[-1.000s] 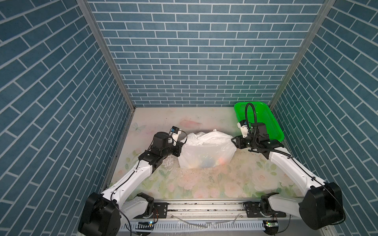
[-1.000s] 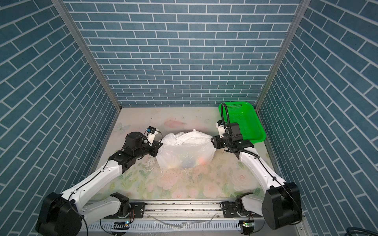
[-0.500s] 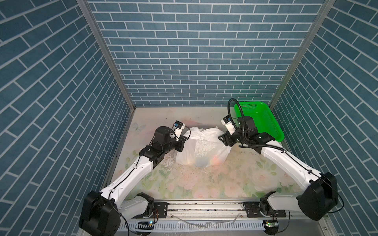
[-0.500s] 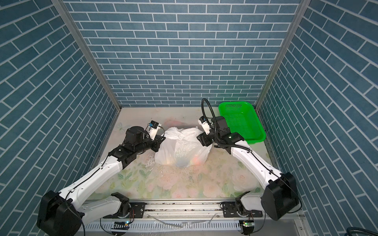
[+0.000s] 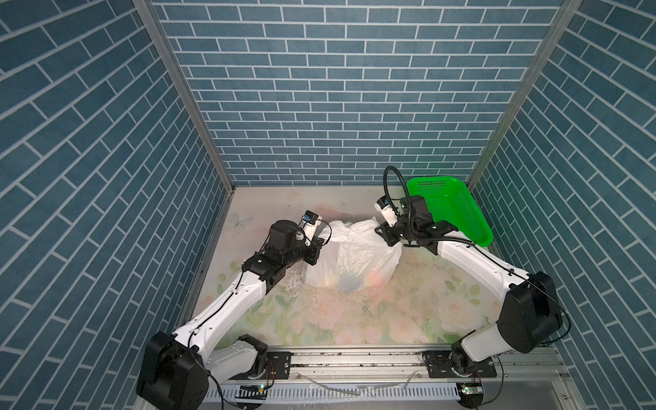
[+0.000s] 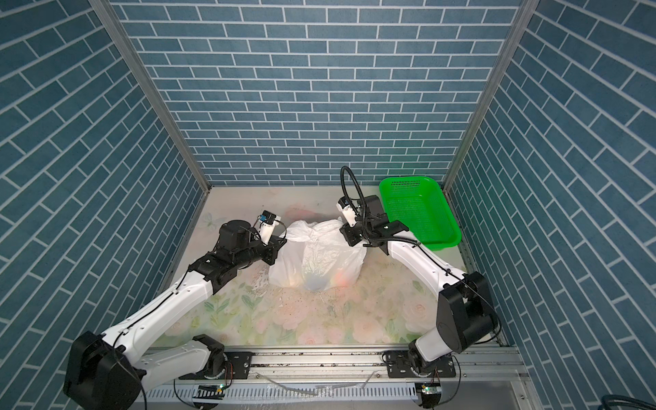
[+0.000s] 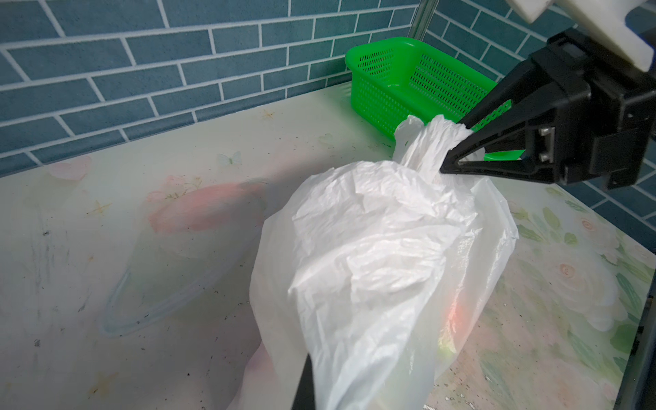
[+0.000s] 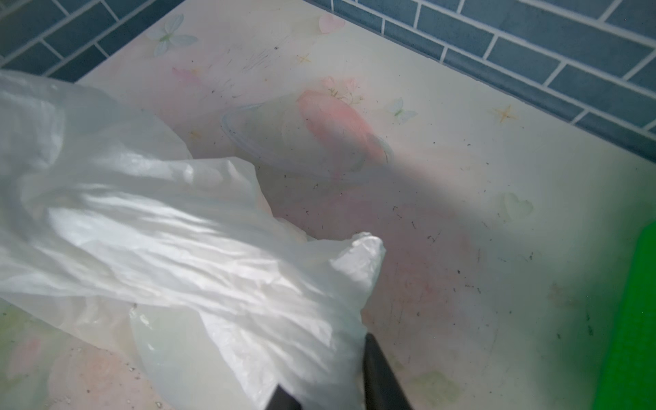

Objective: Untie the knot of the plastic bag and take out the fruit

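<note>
Left hand (image 5: 321,239) tight and right hand (image 7: 451,147) closing on one plastic bag (image 5: 355,259); one basket (image 5: 458,209).

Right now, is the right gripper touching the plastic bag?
Touching. The left wrist view shows the right gripper closing on the plastic bag at its bunched top.

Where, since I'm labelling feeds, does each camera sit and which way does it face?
Top view: above the front rail, looking down at the table; both arms, left gripper and right gripper on the bag.
Top view: alongside, facing likewise; same arms, bag, basket.
Left wrist: on the left arm, facing the right gripper closing on the bag's top; own finger shows.
Right wrist: on the right arm, facing the bag and back wall; own fingers show.
Shared: both wrist views show bag, basket.
</note>
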You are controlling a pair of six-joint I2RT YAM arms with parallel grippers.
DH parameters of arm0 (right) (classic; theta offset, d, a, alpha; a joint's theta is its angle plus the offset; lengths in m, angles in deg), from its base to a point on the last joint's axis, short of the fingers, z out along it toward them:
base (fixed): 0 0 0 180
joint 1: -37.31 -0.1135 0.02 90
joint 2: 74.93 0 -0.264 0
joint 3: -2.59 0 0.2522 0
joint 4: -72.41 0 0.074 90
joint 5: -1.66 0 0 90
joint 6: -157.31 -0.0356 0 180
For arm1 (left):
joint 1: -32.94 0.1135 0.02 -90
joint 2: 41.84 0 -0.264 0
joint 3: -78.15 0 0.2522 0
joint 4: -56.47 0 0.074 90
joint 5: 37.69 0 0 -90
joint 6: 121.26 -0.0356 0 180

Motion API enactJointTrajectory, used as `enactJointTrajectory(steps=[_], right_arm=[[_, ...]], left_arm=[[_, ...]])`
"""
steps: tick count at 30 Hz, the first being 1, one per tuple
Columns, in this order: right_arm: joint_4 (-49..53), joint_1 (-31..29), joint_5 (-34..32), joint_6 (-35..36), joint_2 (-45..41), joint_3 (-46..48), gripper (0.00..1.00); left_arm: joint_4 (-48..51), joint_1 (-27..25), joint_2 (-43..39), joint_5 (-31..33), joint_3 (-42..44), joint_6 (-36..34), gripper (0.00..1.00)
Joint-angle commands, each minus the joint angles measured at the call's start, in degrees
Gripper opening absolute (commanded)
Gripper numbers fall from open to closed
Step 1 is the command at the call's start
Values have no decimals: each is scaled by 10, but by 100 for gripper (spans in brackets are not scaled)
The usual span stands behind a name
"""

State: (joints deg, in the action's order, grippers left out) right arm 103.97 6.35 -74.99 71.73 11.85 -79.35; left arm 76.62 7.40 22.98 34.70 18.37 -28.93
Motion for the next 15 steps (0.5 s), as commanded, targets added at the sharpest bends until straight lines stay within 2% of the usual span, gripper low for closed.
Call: enactJointTrajectory(steps=[1,2,7,12,15], right_arm=[[-9,4,7,-2,-25,-27,6],[-9,8,8,-8,-33,-20,0],[-24,41,3,-56,-86,35,0],[-31,79,-23,-103,-123,86,0],[-22,86,-16,-112,-124,92,0]], left_arm=[[10,-3,-12,13,-3,-12,0],[10,-2,-13,18,0,-12,0],[-3,4,-16,35,18,-4,0],[-39,31,-5,16,40,26,0],[-42,36,11,6,34,25,0]])
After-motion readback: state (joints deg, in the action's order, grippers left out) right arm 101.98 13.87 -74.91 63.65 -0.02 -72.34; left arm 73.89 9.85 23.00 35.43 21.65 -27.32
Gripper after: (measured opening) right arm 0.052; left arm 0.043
